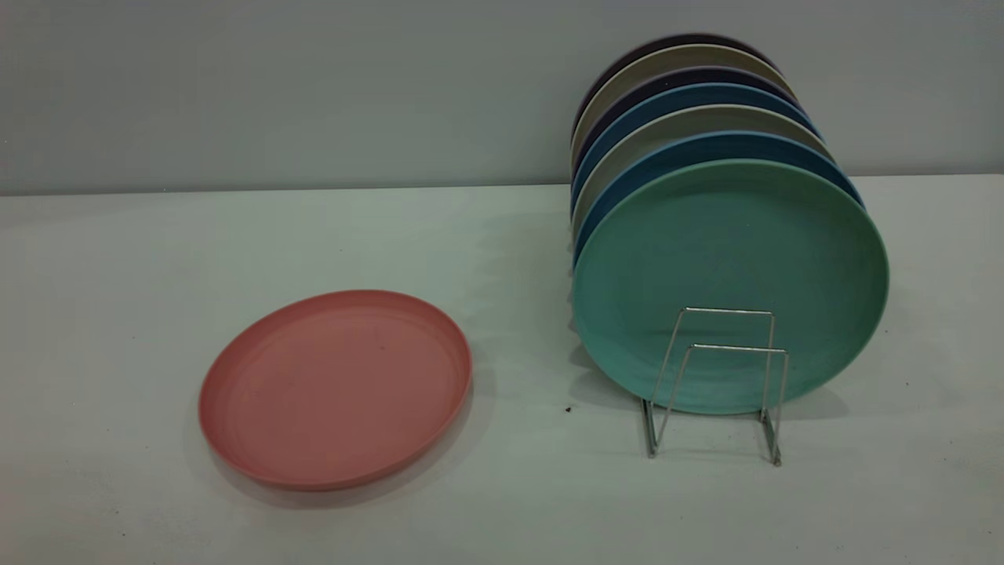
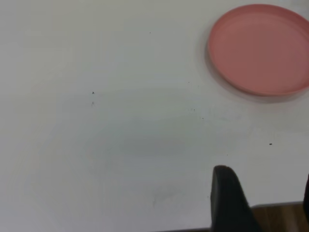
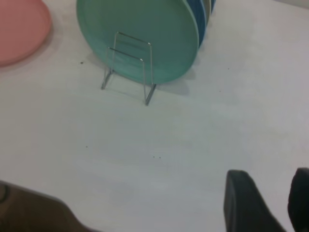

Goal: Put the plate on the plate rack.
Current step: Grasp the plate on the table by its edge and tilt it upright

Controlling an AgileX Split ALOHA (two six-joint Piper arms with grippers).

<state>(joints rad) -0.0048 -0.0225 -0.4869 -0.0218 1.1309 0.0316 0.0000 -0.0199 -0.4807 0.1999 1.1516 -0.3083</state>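
The salmon-pink plate (image 1: 336,388) lies flat on the white table, left of the plate rack (image 1: 725,369). The rack's two front wire loops stand bare in front of an upright mint-green plate (image 1: 729,259). Neither arm shows in the exterior view. In the left wrist view my left gripper (image 2: 263,188) hovers open near the table's edge, well away from the plate (image 2: 260,48), with nothing between its fingers. In the right wrist view my right gripper (image 3: 271,186) is open and empty, some distance in front of the rack (image 3: 130,63); the plate's edge (image 3: 19,29) shows beside it.
Behind the mint-green plate (image 3: 145,29), several more plates (image 1: 690,118) in blue, beige and dark tones stand upright in a row toward the grey wall. The wooden table edge (image 2: 280,217) shows under the left gripper. Bare white tabletop (image 1: 549,486) lies between plate and rack.
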